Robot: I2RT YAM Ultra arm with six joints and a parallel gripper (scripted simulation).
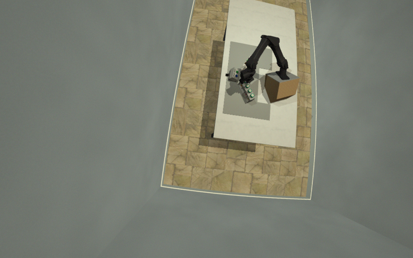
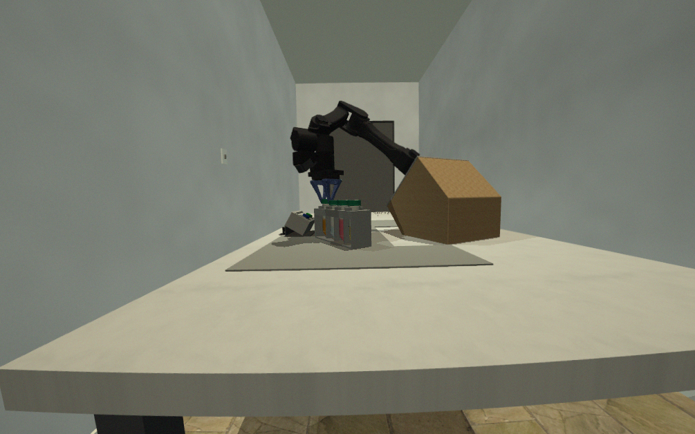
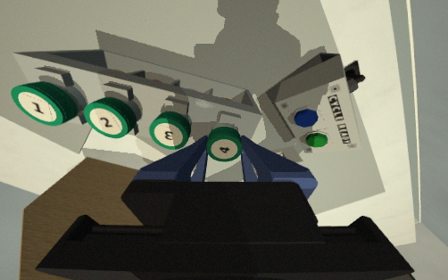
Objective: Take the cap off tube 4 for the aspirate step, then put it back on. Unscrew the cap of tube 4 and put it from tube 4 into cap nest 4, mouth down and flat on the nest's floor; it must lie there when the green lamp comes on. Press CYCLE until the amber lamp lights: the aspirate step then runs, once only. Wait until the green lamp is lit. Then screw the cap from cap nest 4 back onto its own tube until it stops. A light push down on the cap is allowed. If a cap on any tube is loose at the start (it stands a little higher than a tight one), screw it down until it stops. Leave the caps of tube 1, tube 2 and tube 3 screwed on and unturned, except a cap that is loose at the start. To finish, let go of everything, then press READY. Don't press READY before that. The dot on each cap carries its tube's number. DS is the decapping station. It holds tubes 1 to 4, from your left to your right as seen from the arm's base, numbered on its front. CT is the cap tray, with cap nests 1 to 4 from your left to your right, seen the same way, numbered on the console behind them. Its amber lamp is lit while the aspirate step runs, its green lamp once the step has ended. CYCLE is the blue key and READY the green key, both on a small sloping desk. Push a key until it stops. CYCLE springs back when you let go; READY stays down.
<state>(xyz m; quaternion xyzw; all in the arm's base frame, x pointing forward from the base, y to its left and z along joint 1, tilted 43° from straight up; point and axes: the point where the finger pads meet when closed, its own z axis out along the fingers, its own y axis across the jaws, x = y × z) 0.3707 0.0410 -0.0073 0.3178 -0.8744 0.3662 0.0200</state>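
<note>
In the wrist view my gripper (image 3: 224, 140) has its blue fingers closed on both sides of the green cap 4 (image 3: 224, 144), which sits on tube 4 at the end of the decapping station (image 3: 122, 95). Caps 1 (image 3: 42, 103), 2 (image 3: 109, 118) and 3 (image 3: 170, 130) sit on their tubes in a row to its left. The key desk (image 3: 319, 111) lies just beyond, with the blue CYCLE key (image 3: 306, 118) and the green READY key (image 3: 317, 140). In the exterior view the gripper (image 2: 327, 195) reaches down onto the station (image 2: 341, 225). The cap tray and lamps are hidden.
A brown box (image 2: 447, 200) carries the arm's base, right of the station. A grey mat (image 2: 357, 253) lies under the station and desk. In the top view the station (image 1: 248, 91) and desk (image 1: 234, 74) sit near the table's left edge.
</note>
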